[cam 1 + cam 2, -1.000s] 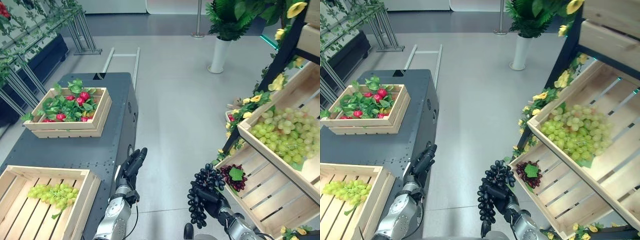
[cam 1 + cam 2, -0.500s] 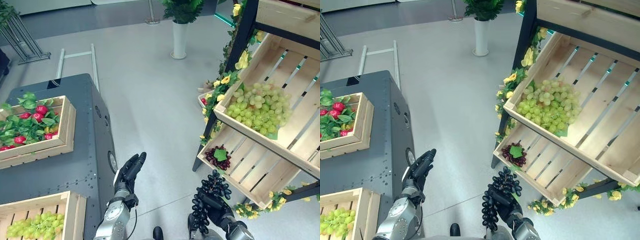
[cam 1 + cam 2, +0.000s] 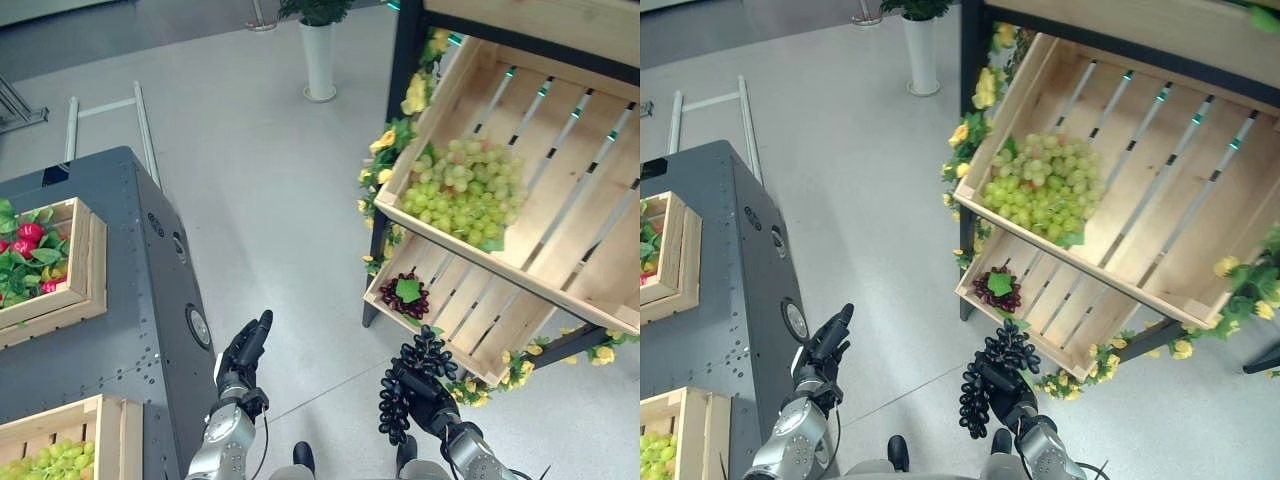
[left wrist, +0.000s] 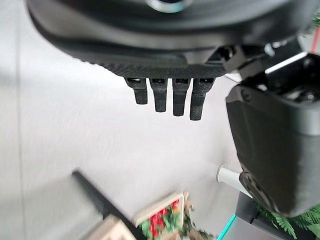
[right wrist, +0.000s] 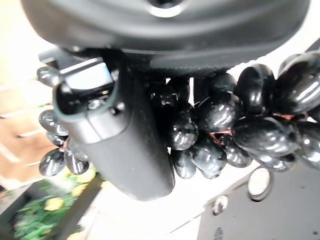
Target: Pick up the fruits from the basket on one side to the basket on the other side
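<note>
Left eye view: my right hand is curled round a bunch of black grapes, which hangs from my grip over the grey floor, just off the front corner of the lower crate of the wooden rack. A dark red bunch with a green leaf lies at that crate's near end. The upper crate holds a heap of green grapes near its lower edge. My left hand hovers with straight, relaxed fingers beside the edge of the dark grey table. On that table, a crate of red fruit and leaves sits at the far left edge, and another crate with green grapes sits at the near corner.

Right eye view: the same layout, black bunch still apart from the lower crate.

Left wrist view: my fingers are extended side by side, holding nothing.

Right wrist view: my thumb and fingers clamp glossy black grapes.
</note>
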Controlling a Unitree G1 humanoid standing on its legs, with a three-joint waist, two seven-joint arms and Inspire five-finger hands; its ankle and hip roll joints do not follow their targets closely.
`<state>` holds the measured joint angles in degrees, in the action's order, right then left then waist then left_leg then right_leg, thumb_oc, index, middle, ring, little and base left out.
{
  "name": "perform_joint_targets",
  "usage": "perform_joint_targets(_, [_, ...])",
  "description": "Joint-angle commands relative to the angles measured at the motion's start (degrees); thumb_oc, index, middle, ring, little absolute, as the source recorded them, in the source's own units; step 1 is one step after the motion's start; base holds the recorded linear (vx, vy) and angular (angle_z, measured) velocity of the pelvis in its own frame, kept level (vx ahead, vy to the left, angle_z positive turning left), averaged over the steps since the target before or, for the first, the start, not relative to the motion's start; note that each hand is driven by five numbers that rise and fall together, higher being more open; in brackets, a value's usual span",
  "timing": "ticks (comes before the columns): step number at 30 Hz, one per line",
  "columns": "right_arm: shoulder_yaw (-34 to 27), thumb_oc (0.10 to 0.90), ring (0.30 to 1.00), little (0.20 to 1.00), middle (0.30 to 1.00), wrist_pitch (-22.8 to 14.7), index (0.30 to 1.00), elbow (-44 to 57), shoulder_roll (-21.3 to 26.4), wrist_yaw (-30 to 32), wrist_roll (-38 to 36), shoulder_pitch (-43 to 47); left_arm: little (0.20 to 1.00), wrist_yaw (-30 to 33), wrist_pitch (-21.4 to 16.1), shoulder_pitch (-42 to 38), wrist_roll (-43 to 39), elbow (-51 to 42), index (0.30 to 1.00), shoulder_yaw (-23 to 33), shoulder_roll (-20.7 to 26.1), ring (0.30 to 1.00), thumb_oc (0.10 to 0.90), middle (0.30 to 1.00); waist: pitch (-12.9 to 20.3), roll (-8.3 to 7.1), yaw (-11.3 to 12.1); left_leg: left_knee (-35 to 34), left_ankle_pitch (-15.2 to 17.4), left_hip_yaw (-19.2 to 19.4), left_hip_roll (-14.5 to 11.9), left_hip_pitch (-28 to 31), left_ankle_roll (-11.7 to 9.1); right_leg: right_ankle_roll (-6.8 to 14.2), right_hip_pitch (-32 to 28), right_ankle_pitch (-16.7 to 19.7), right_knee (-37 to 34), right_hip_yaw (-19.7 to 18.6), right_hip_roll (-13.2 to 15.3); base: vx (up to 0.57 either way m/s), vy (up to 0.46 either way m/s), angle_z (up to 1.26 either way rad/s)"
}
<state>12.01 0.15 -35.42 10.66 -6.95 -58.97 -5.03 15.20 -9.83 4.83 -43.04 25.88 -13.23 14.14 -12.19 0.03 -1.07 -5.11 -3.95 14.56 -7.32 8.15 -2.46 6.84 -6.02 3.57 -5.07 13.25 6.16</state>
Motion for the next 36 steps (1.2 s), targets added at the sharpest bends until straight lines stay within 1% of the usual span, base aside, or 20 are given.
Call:
perform_joint_targets(1, [-2.3,0.4,0.3,0.3,0.3,-5.5,0.3,5.5,-0.9,0.3,-2.0,3.9,0.9,-1.6,-2.7,-5.3,1.6,-4.5,0.9,-2.2,0.7,0.9,0.8,0.9,1.3,-1.79,-0.5,2.5,6.9,-0.6,3.1,-0.1,3.6,-2.1,-0.9,-4.9,5.4,-0.5,1.3,0.07,-0.135,-0.04])
perform_joint_targets(3, [-2.6,0.4,0.3,0.3,0.3,-5.9,0.3,4.5,-0.2,-0.5,-1.0,4.2,0.9,-1.7,-2.5,-5.1,2.7,-5.5,0.9,-2.9,1.0,0.9,0.8,0.9,1.6,-1.61,-0.4,2.0,6.9,-0.6,3.1,0.6,3.3,-2.4,-2.1,-4.7,3.9,-0.4,0.9,0.1,-0.11,-0.04])
perform_joint_targets(7, [-2.6,0.4,0.3,0.3,0.3,-9.0,0.3,5.5,0.1,2.0,0.4,4.8,0.9,0.0,-0.8,-4.5,4.1,-6.6,0.9,-3.5,1.5,0.9,0.8,0.9,1.8,-1.16,-0.3,2.9,7.4,-1.2,3.3,0.3,3.0,-2.9,-2.1,-5.4,4.4,0.0,0.7,0.09,-0.063,-0.02])
perform_joint_targets(9, [-2.6,0.4,0.3,0.3,0.3,-10.2,0.3,6.7,0.3,3.0,1.0,5.0,0.9,0.4,-0.6,-3.9,3.9,-7.0,0.9,-3.4,2.0,0.9,0.8,0.9,1.3,-0.94,-0.3,5.1,8.1,-1.2,3.3,-0.7,2.9,-3.2,-1.4,-6.1,5.7,0.2,0.8,0.03,-0.016,0.01])
perform_joint_targets(10, [-2.6,0.4,0.3,0.3,0.3,-11.2,0.3,7.9,0.7,3.5,1.3,5.5,0.9,0.6,-0.8,-3.5,3.6,-7.5,0.9,-3.2,2.3,0.9,0.8,0.9,0.1,-0.69,-0.2,9.3,9.2,-1.3,3.3,-3.0,2.7,-3.7,0.0,-6.9,7.9,0.4,1.2,0.0,0.0,0.0])
perform_joint_targets(11, [-2.6,0.4,0.3,0.3,0.3,-11.3,0.3,8.0,0.8,3.5,1.4,5.6,0.9,0.6,-0.8,-3.5,3.5,-7.5,0.9,-3.2,2.3,0.9,0.8,0.9,0.1,-0.66,-0.2,9.8,9.4,-1.4,3.2,-3.3,2.7,-3.8,0.2,-7.0,8.2,0.4,1.2,-0.07,-0.002,0.01])
perform_joint_targets(13, [-2.7,0.4,0.3,0.3,0.3,-13.1,0.3,8.6,2.2,4.0,0.9,7.8,0.9,0.4,-2.4,-4.4,2.8,-7.5,0.9,-3.6,2.7,0.9,0.8,0.9,-3.1,-0.07,0.1,17.5,11.5,-1.6,2.8,-8.3,2.5,-4.8,3.6,-8.8,13.4,1.0,1.9,-0.16,0.017,0.04])
perform_joint_targets(14, [-2.9,0.4,0.3,0.3,0.3,-14.0,0.3,8.6,2.9,4.0,0.5,9.5,0.9,0.1,-3.4,-5.1,2.8,-7.6,0.9,-3.7,3.0,0.9,0.8,0.9,-5.3,0.33,0.2,20.7,13.2,-1.3,2.5,-9.9,2.3,-4.9,5.4,-10.7,17.1,1.5,2.3,-0.2,0.03,0.04])
perform_joint_targets(16, [-3.2,0.4,0.3,0.3,0.3,-14.7,0.3,8.7,3.5,4.3,-0.1,11.0,0.9,0.0,-4.2,-6.0,3.3,-7.9,0.9,-3.8,3.3,0.9,0.8,0.9,-7.0,0.5,0.4,23.9,14.2,-1.4,2.4,-12.5,2.2,-5.3,7.6,-11.8,20.2,1.7,2.7,-0.2,0.035,0.02])
perform_joint_targets(17, [-3.5,0.4,0.3,0.3,0.3,-15.4,0.3,9.2,4.5,4.6,-1.0,13.2,0.9,0.0,-5.8,-7.2,3.9,-8.8,0.9,-4.3,4.1,0.9,0.8,0.9,-9.7,0.56,0.6,28.9,15.9,-1.5,2.0,-16.5,2.6,-6.1,11.9,-13.9,26.4,1.7,3.2,-0.2,0.045,0.1])
perform_joint_targets(19, [-3.5,0.4,0.3,0.3,0.3,-15.9,0.3,9.6,4.9,4.7,-1.1,14.2,0.9,0.3,-6.7,-7.9,5.0,-9.5,0.9,-4.7,4.6,0.9,0.8,0.9,-10.8,0.54,0.7,31.7,17.0,-1.6,1.8,-18.7,3.0,-6.5,14.4,-15.2,30.0,1.4,3.4,-0.19,0.038,0.15])
perform_joint_targets(20, [-4.1,0.4,0.3,0.3,0.3,-16.4,0.3,10.7,5.8,5.1,-1.6,15.9,0.9,0.9,-7.9,-9.4,6.2,-10.7,0.9,-5.4,5.6,0.9,0.8,0.9,-12.9,0.34,0.8,37.3,18.9,-2.4,1.7,-23.4,3.7,-7.2,19.2,-16.9,36.5,0.9,4.1,-0.17,0.024,0.16])
perform_joint_targets(23, [-5.0,0.4,0.3,0.3,0.3,-17.0,0.3,11.3,6.9,6.2,-1.3,17.9,0.9,0.9,-8.4,-11.0,6.6,-11.3,0.9,-5.9,6.1,0.9,0.8,0.9,-14.4,0.1,1.1,43.4,21.2,-3.1,1.7,-27.8,4.6,-7.8,23.3,-18.4,42.4,1.2,5.2,-0.11,0.016,0.26])
perform_joint_targets(24, [-6.0,0.4,0.3,0.3,0.3,-17.1,0.3,11.2,8.1,6.9,-1.0,20.3,0.9,0.8,-8.4,-12.3,6.3,-11.4,0.9,-6.4,6.2,0.9,0.8,0.9,-15.6,0.09,1.4,47.1,22.4,-3.9,1.8,-30.8,4.8,-8.0,26.0,-19.1,45.9,1.3,5.8,-0.09,0.017,0.21])
perform_joint_targets(25, [-6.6,0.4,0.3,0.3,0.3,-17.1,0.3,11.1,8.8,7.5,-0.9,21.8,0.9,0.6,-8.5,-12.8,6.0,-11.4,0.9,-6.8,6.2,0.9,0.8,0.9,-16.1,0.08,1.5,48.6,22.9,-4.3,2.0,-32.1,5.2,-8.0,27.6,-19.4,47.5,1.2,6.2,-0.08,0.02,0.2])
perform_joint_targets(29, [-8.4,0.4,0.3,0.3,0.3,-17.8,0.3,10.1,11.7,9.2,-0.6,27.7,0.9,0.6,-8.4,-14.6,5.9,-11.4,0.9,-8.3,6.2,0.9,0.8,0.9,-17.6,0.27,2.1,53.4,24.1,-5.5,2.8,-36.8,5.6,-8.2,32.4,-20.0,52.1,0.9,7.0,-0.07,0.026,0.17])
perform_joint_targets(31, [-10.5,0.4,0.3,0.3,0.3,-17.1,0.3,8.3,15.0,10.8,-0.9,32.2,0.9,0.0,-8.5,-15.1,6.0,-11.2,0.9,-9.1,6.6,0.9,0.8,0.9,-17.6,0.56,2.6,56.1,24.8,-5.8,3.0,-40.2,6.0,-8.3,36.2,-20.8,55.4,0.5,7.4,-0.06,0.037,0.13])
perform_joint_targets(32, [-10.8,0.4,0.3,0.3,0.3,-16.9,0.3,8.1,15.5,11.1,-0.9,32.8,0.9,-0.1,-8.4,-15.1,5.9,-11.3,0.9,-9.2,6.8,0.9,0.8,0.9,-17.6,0.6,2.7,56.5,24.9,-5.9,3.1,-40.7,6.1,-8.4,36.7,-20.9,55.8,0.5,7.4,-0.05,0.027,0.12])
perform_joint_targets(34, [-12.0,0.4,0.3,0.3,0.3,-16.0,0.3,5.5,19.2,12.2,0.4,36.6,0.9,-0.6,-8.1,-15.4,5.4,-11.7,0.9,-9.8,7.5,0.9,0.8,0.9,-17.6,0.93,3.3,58.2,25.2,-6.3,3.4,-43.1,6.4,-8.6,39.3,-21.3,57.8,0.2,7.3,-0.03,0.018,0.09])
perform_joint_targets(36, [-12.1,0.4,0.3,0.3,0.3,-16.5,0.3,3.3,21.2,13.4,2.1,38.5,0.9,-0.7,-7.6,-15.6,5.3,-12.1,0.9,-10.3,7.6,0.9,0.8,0.9,-17.6,1.08,3.8,59.2,25.4,-6.7,3.7,-44.3,6.5,-8.7,40.5,-21.5,58.8,0.2,7.3,-0.01,-0.009,0.15])
